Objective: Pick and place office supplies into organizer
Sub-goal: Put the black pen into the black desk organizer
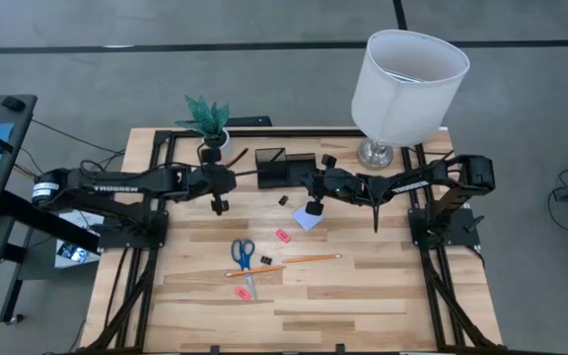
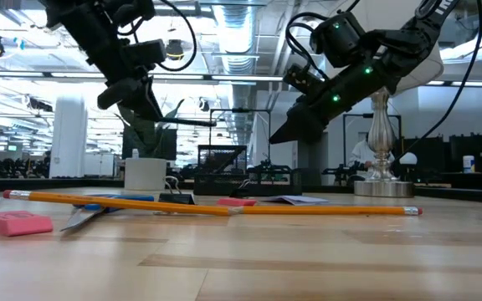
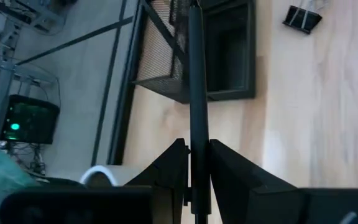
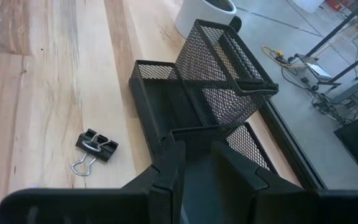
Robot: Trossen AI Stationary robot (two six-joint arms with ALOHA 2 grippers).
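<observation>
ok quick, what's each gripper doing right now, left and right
Left gripper: shut on the black pen, beside the organizer.
Right gripper: fingers close together, nothing visibly held.

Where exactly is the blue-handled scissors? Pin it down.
High view: blue-handled scissors lie on the wooden table's left-centre, beside an orange pencil and a pink eraser.

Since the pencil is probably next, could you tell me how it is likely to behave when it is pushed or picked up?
The orange pencil is long, thin and lies flat on the table, so it would probably roll if nudged sideways. It looks stiff and light. Gripped near one end, it may tilt, so a hold near the middle seems safer.
</observation>
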